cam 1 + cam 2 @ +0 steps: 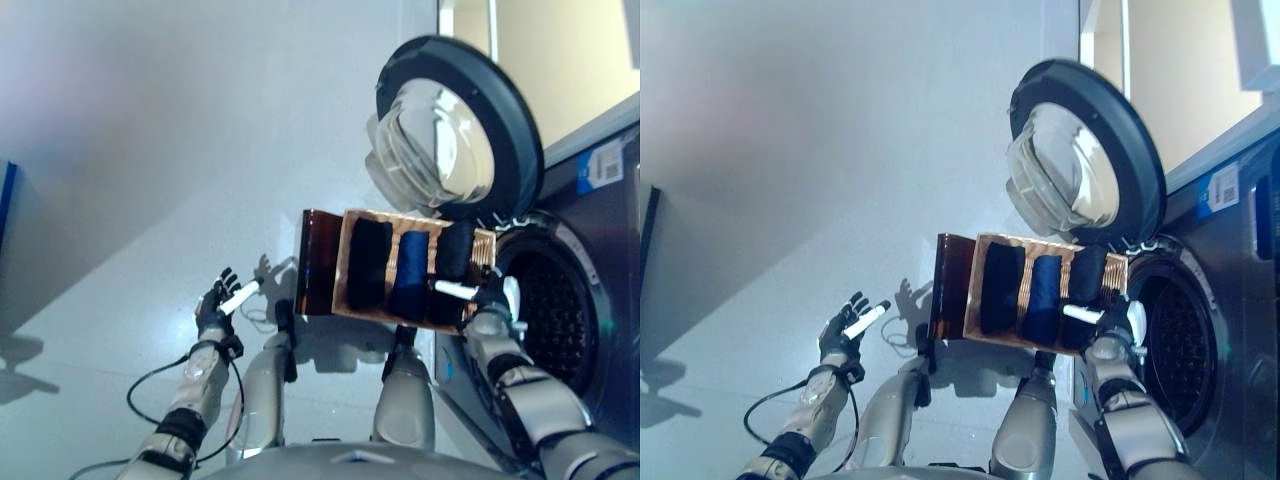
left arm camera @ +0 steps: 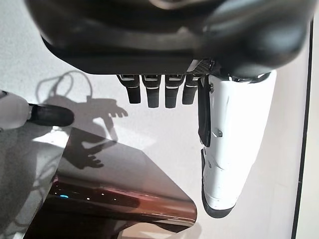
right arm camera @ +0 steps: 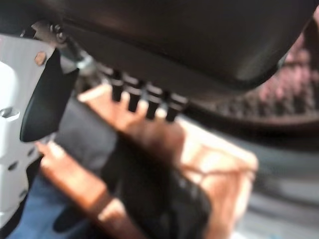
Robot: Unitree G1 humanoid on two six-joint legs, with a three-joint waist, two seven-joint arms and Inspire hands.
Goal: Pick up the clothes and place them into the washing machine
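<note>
Left eye view: a wooden basket [image 1: 345, 262] stands on a dark brown wooden stool, just left of the washing machine [image 1: 590, 280]. Three rolled clothes sit side by side in it: a black roll [image 1: 368, 262] on the left, a blue roll [image 1: 408, 272] in the middle, a second black roll [image 1: 452, 268] on the right, nearest the machine. The round door [image 1: 455, 125] is swung wide open, its glass bowl facing out; the drum opening [image 1: 555, 315] is dark. The right robot hand [image 1: 488, 298] is at the basket's right end, beside the right black roll. The left robot hand [image 1: 222, 300] is held over bare floor, well left of the basket, fingers spread.

Right eye view: same layout. The left robot hand [image 1: 848, 325] is splayed and holds nothing. The right robot hand [image 1: 1110, 320] lies between the basket [image 1: 960, 285] and the drum.

Left wrist view: the left robot hand's fingers [image 2: 152, 92] hang straight and relaxed, white thumb cover extended, nothing in them. The dark brown stool under the basket shows beyond.

Right wrist view: the right robot hand's fingers [image 3: 144, 102] reach straight over the basket rim [image 3: 75, 184], above dark cloth [image 3: 154, 194]. No grasp visible; fingers uncurled. All clothes remain in the basket.
</note>
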